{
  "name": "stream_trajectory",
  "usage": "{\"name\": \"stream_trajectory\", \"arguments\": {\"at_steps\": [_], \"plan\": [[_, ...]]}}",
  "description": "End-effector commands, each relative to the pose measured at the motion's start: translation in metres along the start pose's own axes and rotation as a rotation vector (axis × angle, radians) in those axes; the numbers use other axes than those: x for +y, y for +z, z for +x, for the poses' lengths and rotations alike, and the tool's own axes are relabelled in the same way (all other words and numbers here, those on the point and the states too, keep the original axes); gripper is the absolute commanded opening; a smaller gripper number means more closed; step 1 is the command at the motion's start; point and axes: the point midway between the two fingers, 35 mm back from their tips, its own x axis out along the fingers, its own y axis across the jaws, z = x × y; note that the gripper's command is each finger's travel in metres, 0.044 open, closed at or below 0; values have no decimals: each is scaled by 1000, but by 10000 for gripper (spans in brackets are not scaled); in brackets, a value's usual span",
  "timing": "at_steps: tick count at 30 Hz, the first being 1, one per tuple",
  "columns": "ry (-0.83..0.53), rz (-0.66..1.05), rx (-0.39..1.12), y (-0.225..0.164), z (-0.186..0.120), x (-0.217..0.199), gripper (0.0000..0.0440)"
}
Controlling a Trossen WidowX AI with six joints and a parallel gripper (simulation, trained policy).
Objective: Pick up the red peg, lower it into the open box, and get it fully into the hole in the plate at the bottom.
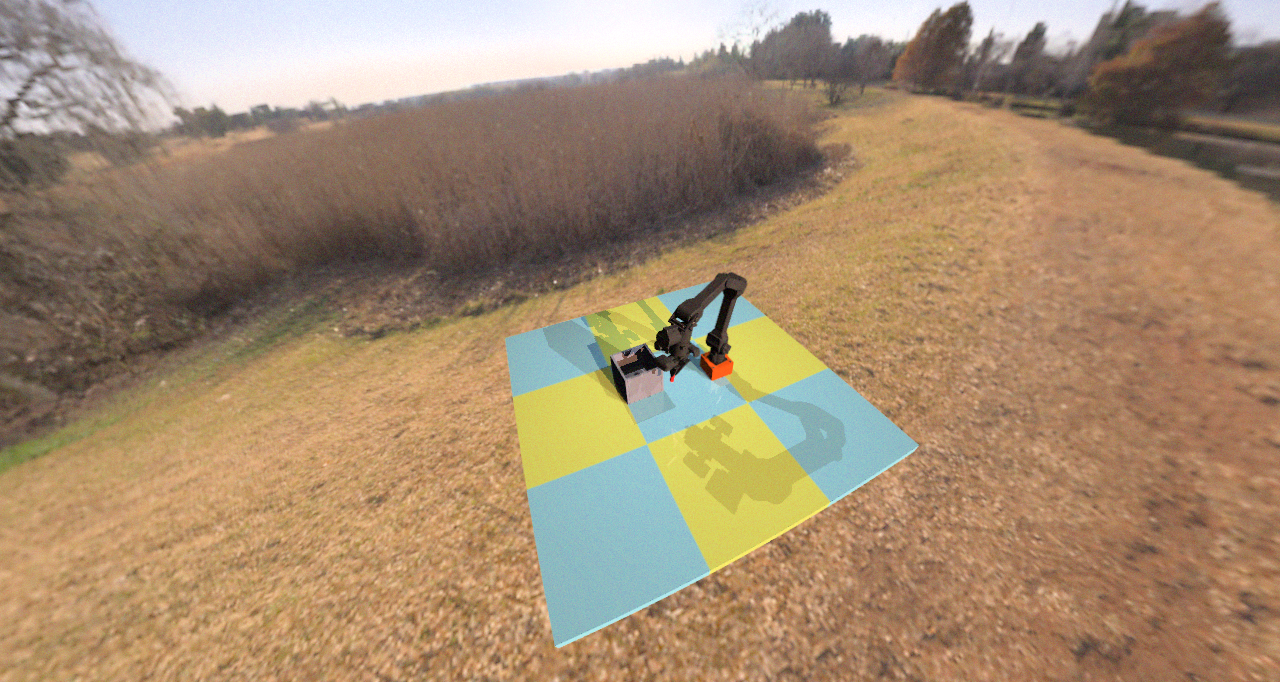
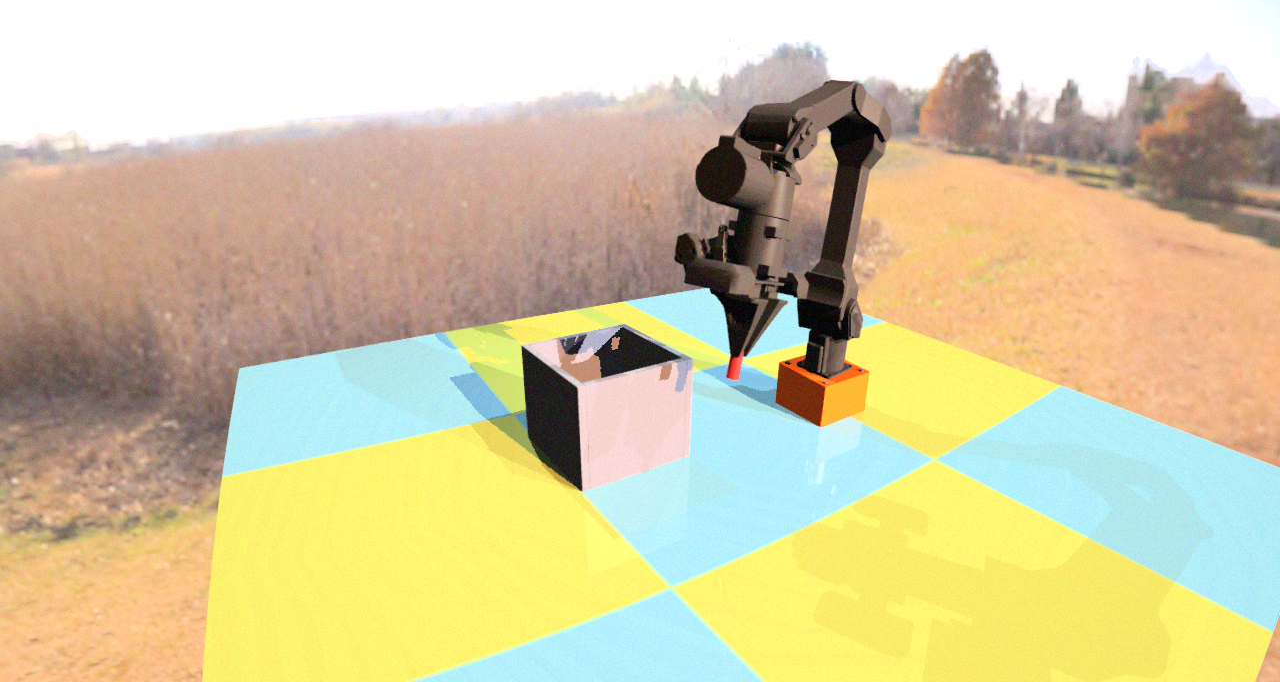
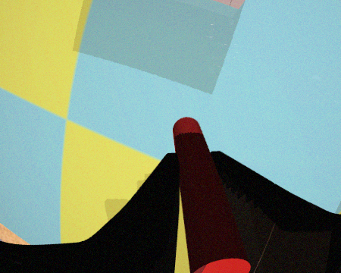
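The red peg (image 1: 672, 378) (image 2: 734, 368) (image 3: 201, 189) is held between the dark fingers, with its lower end sticking out below the tips. My gripper (image 2: 737, 353) (image 3: 192, 161) is shut on it, above the board and to the right of the box in the exterior view. In the wrist view the peg leans a little between the fingers. The open box (image 1: 642, 386) (image 2: 635, 427) has pinkish and black walls and stands left of the gripper in the top and exterior views. The plate and its hole at the bottom of the box are hidden by the walls.
The arm's orange base (image 1: 716, 367) (image 2: 821, 393) stands right of the gripper. The blue and yellow checkered board (image 1: 608, 535) (image 2: 402, 535) bears the box and the arm. Shadows of the arm and the box fall on it. The box's walls stand up between the gripper and its inside.
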Motion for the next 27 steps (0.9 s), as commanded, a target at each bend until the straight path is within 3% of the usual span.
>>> {"name": "stream_trajectory", "arguments": {"at_steps": [1,27], "plan": [[3,-1,-25,11,-6,2,0],[-75,34,-114,92,-10,5,0]]}}
